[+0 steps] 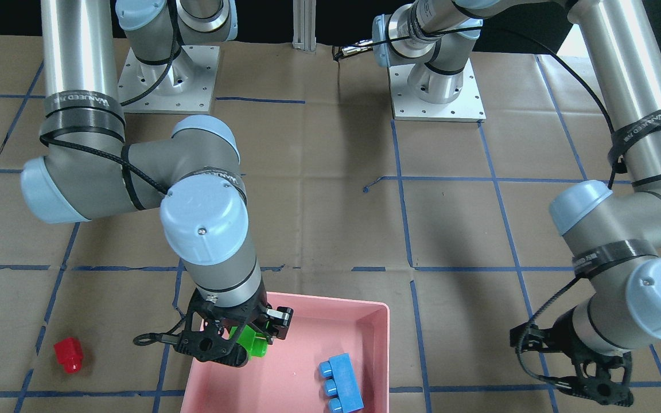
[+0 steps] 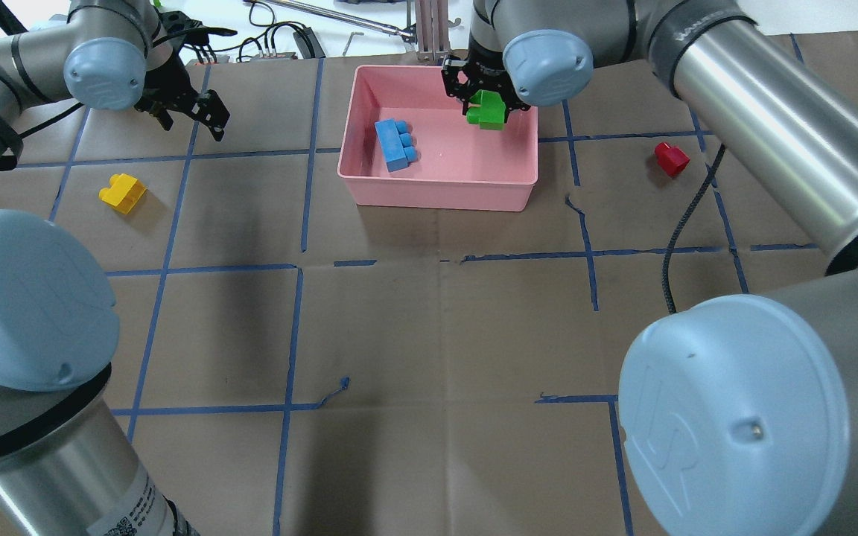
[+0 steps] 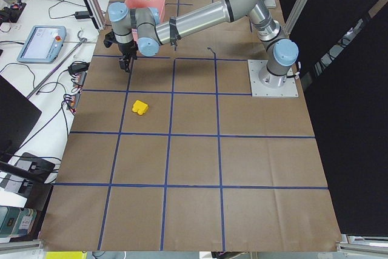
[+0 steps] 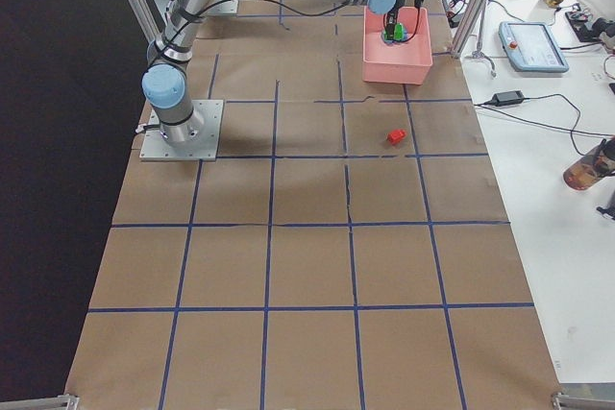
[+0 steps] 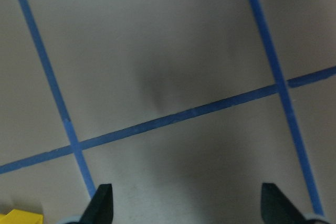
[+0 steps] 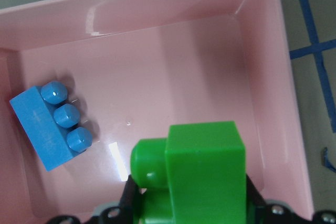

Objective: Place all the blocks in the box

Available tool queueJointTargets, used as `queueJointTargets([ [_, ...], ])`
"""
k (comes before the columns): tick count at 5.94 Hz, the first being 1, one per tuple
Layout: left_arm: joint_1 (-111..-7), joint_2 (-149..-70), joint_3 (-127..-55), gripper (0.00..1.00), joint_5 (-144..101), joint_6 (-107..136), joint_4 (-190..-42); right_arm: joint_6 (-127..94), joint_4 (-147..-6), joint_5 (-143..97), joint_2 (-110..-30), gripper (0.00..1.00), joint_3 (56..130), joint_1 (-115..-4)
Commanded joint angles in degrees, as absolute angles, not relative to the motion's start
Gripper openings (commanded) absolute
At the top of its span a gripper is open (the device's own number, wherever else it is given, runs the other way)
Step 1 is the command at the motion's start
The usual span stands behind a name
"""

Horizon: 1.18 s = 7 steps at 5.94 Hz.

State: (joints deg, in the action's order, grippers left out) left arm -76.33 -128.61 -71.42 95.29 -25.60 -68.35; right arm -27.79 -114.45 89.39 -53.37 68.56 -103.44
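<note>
My right gripper [image 2: 484, 103] is opening and letting go of the green block [image 2: 490, 113] over the far right part of the pink box [image 2: 436, 192]. The wrist view shows the green block [image 6: 202, 174] above the box floor [image 6: 184, 72]. The blue block [image 2: 395, 144] lies inside the box at its left side. The red block [image 2: 671, 158] lies on the table to the right of the box. The yellow block [image 2: 123, 193] lies on the table to the left. My left gripper [image 2: 202, 117] is open and empty, beyond the yellow block, over bare table.
Brown paper with a blue tape grid [image 2: 302, 208] covers the table. The two arm bases [image 1: 436, 97] stand at the robot's side. Cables and tools [image 2: 287, 41] lie beyond the table's far edge, behind the box.
</note>
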Motion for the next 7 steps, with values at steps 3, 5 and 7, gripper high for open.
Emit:
queueJointTargets([
  [3, -67.70, -131.48, -72.69, 0.99, 98.35, -35.44, -65.66, -23.23, -115.23, 90.44, -52.46, 0.99, 69.00, -102.93],
  [5, -66.36, -133.23, -72.86, 0.99, 98.26, -48.64, -63.29, -10.98, -114.09, 89.65, -55.18, 0.99, 68.81, -93.05],
  [7, -64.52, -135.08, -72.95, 0.99, 97.83, -57.00, -63.19, 8.69, -112.68, 89.74, -55.11, 0.99, 70.13, -83.98],
])
